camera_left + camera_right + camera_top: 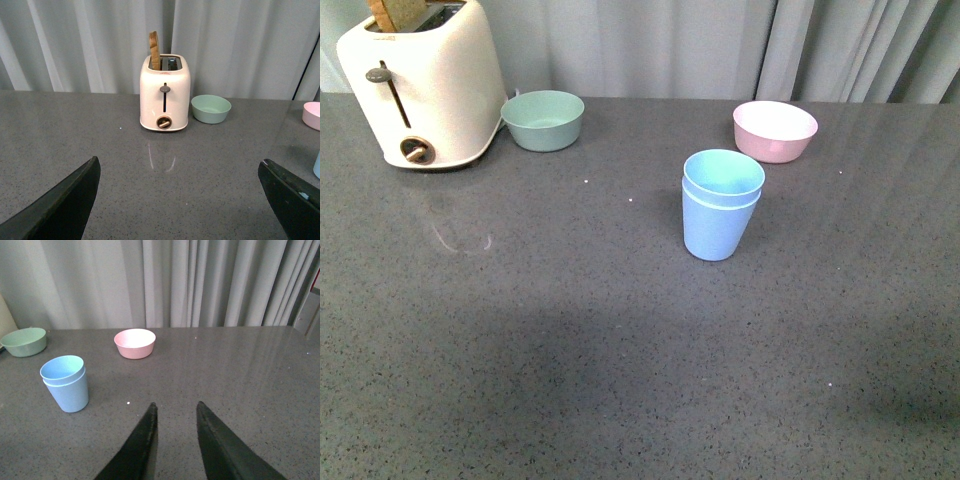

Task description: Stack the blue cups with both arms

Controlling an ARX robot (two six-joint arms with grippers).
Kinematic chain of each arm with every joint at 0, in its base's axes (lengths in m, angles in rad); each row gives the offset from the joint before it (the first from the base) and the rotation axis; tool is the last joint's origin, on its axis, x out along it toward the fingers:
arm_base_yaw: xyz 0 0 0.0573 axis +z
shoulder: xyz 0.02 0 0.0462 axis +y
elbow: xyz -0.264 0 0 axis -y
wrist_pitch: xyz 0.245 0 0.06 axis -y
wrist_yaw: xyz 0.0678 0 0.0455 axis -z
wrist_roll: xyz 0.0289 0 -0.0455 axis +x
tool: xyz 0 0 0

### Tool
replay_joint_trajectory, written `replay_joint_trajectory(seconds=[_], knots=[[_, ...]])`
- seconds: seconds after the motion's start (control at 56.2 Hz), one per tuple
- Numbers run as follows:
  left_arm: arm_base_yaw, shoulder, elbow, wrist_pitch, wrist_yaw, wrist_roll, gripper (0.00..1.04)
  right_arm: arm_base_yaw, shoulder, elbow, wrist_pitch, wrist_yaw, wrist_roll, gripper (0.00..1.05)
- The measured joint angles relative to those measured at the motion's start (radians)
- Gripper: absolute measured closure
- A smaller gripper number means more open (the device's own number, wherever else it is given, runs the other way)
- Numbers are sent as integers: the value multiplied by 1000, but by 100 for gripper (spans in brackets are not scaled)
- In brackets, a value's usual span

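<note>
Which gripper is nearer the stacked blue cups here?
Right, apparently. The right gripper views the stacked blue cups whole; the left gripper faces the toaster, cups at its view's edge.

Dark grey speckled countertop [520, 350], glossy with soft reflections, pale grey pleated curtains [200, 280] behind

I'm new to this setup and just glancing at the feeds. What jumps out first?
The two blue cups, already nested one inside the other, stand upright mid-table. Behind them sit a pink bowl to the right and a pale green bowl beside a cream toaster at the far left, with something wooden-looking standing up in its slot.
</note>
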Motion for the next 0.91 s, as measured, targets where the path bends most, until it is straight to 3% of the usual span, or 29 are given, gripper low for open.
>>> replay_joint_trajectory(seconds=[0.32, 0.907], knots=[[0, 0, 0, 0, 0, 0, 9, 0, 0, 0, 0, 0, 2, 7], [0, 0, 0, 0, 0, 0, 9, 0, 0, 0, 0, 0, 2, 9]])
